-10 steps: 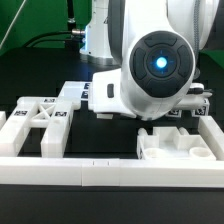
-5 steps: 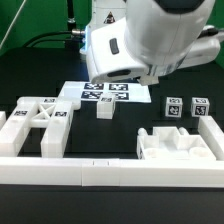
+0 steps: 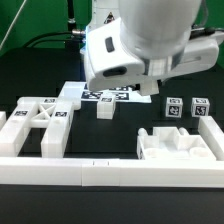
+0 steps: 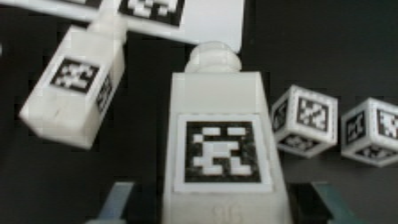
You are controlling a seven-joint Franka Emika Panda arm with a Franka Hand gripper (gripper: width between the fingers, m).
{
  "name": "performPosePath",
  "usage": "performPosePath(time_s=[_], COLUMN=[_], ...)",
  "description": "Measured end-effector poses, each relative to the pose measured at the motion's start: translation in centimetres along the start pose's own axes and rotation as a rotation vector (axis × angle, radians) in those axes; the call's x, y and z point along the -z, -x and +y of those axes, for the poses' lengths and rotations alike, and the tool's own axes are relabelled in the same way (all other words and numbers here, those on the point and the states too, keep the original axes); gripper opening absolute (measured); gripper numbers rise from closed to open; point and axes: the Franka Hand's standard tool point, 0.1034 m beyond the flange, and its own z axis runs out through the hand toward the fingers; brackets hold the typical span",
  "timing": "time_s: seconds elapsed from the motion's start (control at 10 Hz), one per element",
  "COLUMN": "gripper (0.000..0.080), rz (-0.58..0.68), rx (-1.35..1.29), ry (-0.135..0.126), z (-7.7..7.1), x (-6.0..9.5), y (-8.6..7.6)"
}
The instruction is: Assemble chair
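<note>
The gripper (image 4: 224, 196) is closed on a long white leg (image 4: 222, 140) with a square tag on its upper face. In the wrist view the two fingers (image 4: 121, 203) stand on each side of the leg's near end. The picture is blurred there and cut off by the edge, so the contact itself is hard to see, but the grip seems firm. The leg is lifted clear of the black table (image 3: 40, 70).

Beside the held leg, on one side, lies a second leg (image 4: 75, 80), tilted away from it and not touching. On the other side stand two cubes (image 4: 302, 120), close together, the outer one cut by the frame. Beyond the legs is the marker board (image 4: 160, 10), only partly in view.

In the exterior view the arm (image 3: 140, 40) fills the upper middle and hides most of the gripper, most of the held leg and a part of the marker board. At this view's left lies a frame (image 3: 20, 138) with triangular openings, and at its right a seat block (image 3: 180, 152). Both are behind the long rail (image 3: 110, 172) in front.
</note>
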Motion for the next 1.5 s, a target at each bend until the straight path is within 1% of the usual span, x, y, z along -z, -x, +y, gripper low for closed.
performPosePath(time_s=[0.1,0.2,0.3,0.4,0.6,0.7,0.8,0.9,1.0,1.1,1.2,1.3,1.4,1.5], gripper=[0.0287,0.0287,0.0287,0.0287,0.0287,0.0287,0.0287,0.0287,0.0287,0.0287,0.0287,0.0287,0.0287,0.0287], rz=[0.066,0.099,0.188,0.245,0.407,0.451,0.539,0.597,0.675,0.728,0.805,0.86,0.935,0.956], rx=[-0.001,0.003,0.028,0.024,0.015,0.012,0.011,0.019,0.021,0.023,0.027,0.033,0.033,0.032], ry=[0.01,0.012,0.026,0.039,0.074,0.082,0.099,0.116,0.135,0.141,0.151,0.168,0.193,0.201], z=[0.3,0.5,1.1,1.2,1.8,1.9,2.1,2.0,1.4,0.3,-0.2,0.3,0.7,0.9], x=[1.3,2.5,3.9,3.9,4.3,4.3,4.8,5.8,6.9,7.8,8.6,8.5,8.7,8.4], y=[0.0,0.0,-0.8,-0.9,-1.4,-1.4,-1.9,-2.1,-2.8,-3.4,-4.0,-4.2,-4.4,-4.4])
